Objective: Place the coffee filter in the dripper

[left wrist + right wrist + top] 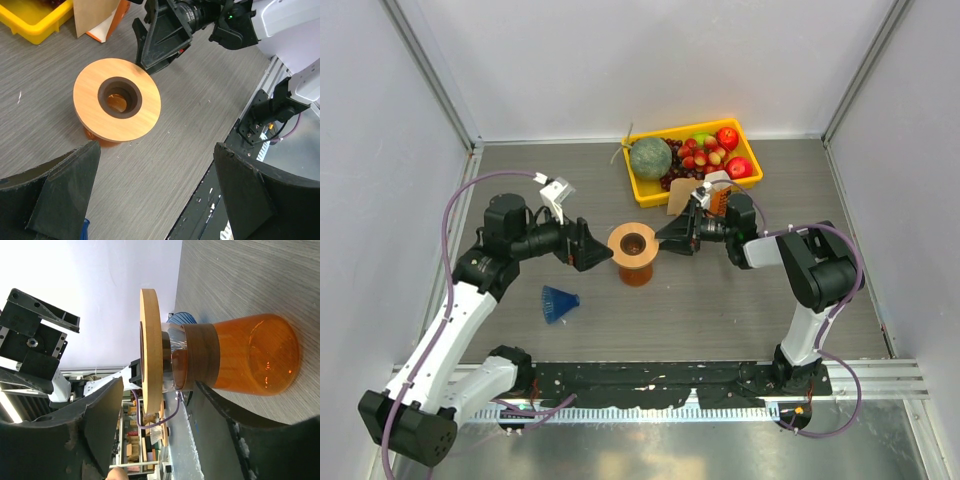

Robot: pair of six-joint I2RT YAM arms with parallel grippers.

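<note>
Top external: dripper (pixel 558 303) is lying on its side near-left of the stand (pixel 635 252), clear of the left gripper (pixel 592 245) fingers | long axis is running left-right, tip pointing right (mouth leftward) | coffee filter (pixel 680 198) is leaning by the yellow tray (pixel 645 192), behind the right gripper (pixel 672 235) | I'm seeing both grippers gaping wide, gripping nothing.

place: robot lab cell | evidence: white panel walls (pixel 620 60), aluminium frame posts (pixel 433 72), arm-mounting rail (pixel 650 382)
</note>
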